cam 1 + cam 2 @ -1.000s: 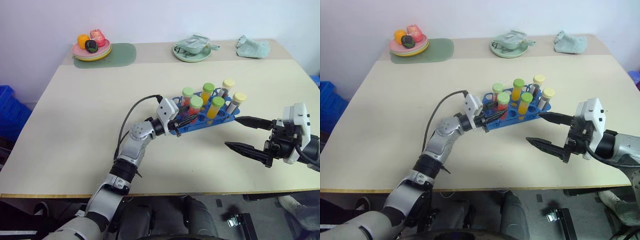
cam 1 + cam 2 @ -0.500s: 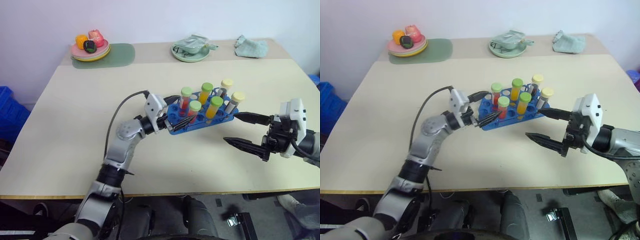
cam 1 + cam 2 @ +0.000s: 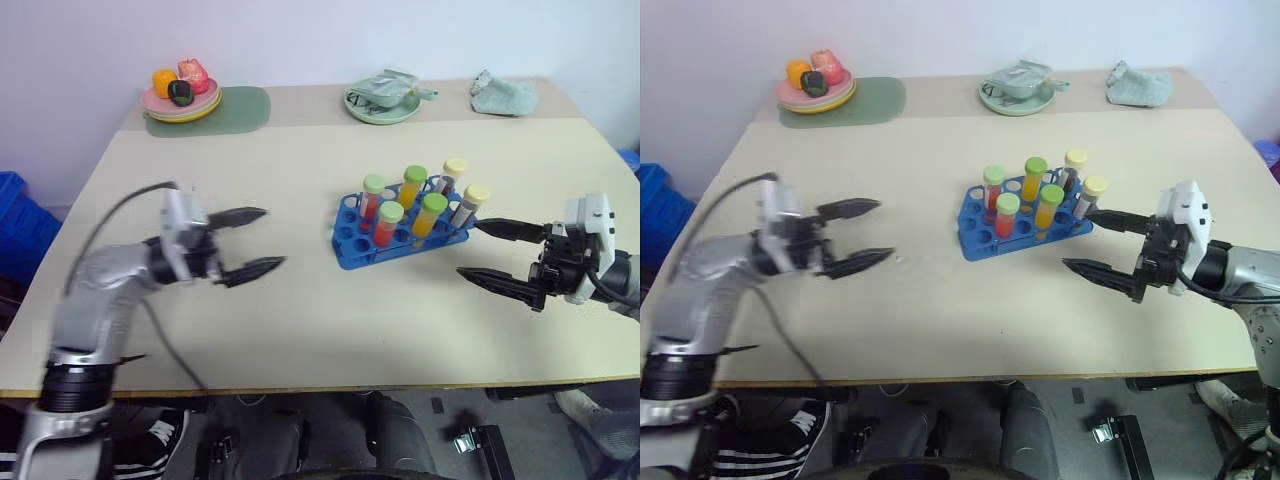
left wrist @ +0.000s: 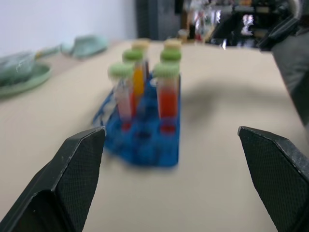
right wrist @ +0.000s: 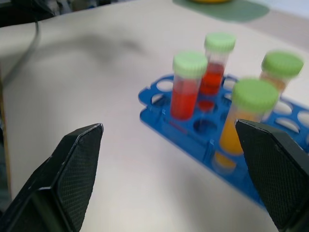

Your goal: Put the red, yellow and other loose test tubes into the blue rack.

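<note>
Left eye view is showing the blue rack point(image 3: 400, 235) sitting mid-table point(image 3: 300, 320), six capped test tubes point(image 3: 391, 222) standing upright in it — apparently none lying loose. Left gripper point(image 3: 250, 243) and right gripper point(image 3: 505, 258) are both gaping wide, holding nothing, flanking the rack, the left well apart from it, the right close to its end. Tubes are looking light, slick, rigid plastic — best pinched just under the cap. Tabletop is looking flat, matte beige; plates point(image 3: 383, 106) are sitting along the far edge.

A lab-style test bench: a blue rack point(image 3: 400, 232) of capped tubes (coloured liquids) on a plain table point(image 3: 300, 320).

Tubes point(image 3: 412, 202) upright in rack point(image 3: 352, 240), mid-table point(image 3: 300, 320)
</note>
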`<act>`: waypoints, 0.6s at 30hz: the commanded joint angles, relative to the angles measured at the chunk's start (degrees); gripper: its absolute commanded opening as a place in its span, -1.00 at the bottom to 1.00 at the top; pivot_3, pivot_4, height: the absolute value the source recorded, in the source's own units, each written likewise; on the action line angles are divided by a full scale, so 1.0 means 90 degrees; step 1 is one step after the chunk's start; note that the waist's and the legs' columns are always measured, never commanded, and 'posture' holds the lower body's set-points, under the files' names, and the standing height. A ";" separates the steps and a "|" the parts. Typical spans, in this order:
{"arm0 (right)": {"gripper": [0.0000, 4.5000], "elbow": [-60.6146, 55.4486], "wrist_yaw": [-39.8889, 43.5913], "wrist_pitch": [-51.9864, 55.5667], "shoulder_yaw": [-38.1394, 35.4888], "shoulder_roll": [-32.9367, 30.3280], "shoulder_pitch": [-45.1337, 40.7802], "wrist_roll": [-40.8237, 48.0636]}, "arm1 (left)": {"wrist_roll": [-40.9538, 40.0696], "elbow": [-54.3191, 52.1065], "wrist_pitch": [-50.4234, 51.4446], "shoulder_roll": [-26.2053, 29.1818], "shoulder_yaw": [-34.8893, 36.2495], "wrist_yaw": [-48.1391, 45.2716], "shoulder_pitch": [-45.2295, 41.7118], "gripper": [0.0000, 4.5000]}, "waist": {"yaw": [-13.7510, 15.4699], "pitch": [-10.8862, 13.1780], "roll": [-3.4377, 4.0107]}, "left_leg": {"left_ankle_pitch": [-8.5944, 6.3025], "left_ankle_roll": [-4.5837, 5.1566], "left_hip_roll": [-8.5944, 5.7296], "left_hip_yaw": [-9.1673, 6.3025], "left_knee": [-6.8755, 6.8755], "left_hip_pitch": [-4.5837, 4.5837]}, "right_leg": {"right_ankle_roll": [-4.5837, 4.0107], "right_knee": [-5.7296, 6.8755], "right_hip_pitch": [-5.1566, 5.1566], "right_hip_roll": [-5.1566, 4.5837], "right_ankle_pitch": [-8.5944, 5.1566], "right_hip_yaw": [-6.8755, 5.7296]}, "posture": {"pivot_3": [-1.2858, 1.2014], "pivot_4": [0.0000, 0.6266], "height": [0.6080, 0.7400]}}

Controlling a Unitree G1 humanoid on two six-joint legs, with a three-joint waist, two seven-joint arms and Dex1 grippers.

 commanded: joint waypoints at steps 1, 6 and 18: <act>1.00 0.0585 0.0398 -0.0475 -0.0353 -0.0177 -0.0046 -0.0182 | -0.0409 0.0197 0.0038 0.0392 0.0670 -0.0467 0.0187 0.99 | 0.0001 0.0000 0.0000 | -0.0001 0.0002 0.0000 0.0001 0.0000 0.0000 | 0.0000 0.0000 0.0001 0.0000 0.0000 0.0000 | 0.03 -0.52 1.00; 1.00 0.0845 0.0472 -0.0776 -0.0267 -0.0194 -0.0139 -0.0460 | -0.0374 0.0267 -0.0402 0.0494 0.1001 -0.0760 0.0496 0.99 | -0.0014 0.0001 0.0002 | -0.0001 0.0001 0.0003 0.0002 -0.0002 0.0002 | 0.0000 -0.0001 -0.0001 0.0000 0.0000 0.0000 | 0.03 -0.52 1.00; 1.00 0.1359 0.0840 -0.0914 -0.0262 -0.0579 -0.0553 -0.0721 | -0.0307 -0.0075 -0.0765 0.0214 0.0957 -0.0497 0.1019 0.99 | -0.0007 0.0002 0.0004 | -0.0002 0.0001 0.0004 0.0005 -0.0003 0.0002 | 0.0000 -0.0004 -0.0003 -0.0002 0.0000 0.0000 | 0.03 -0.52 1.00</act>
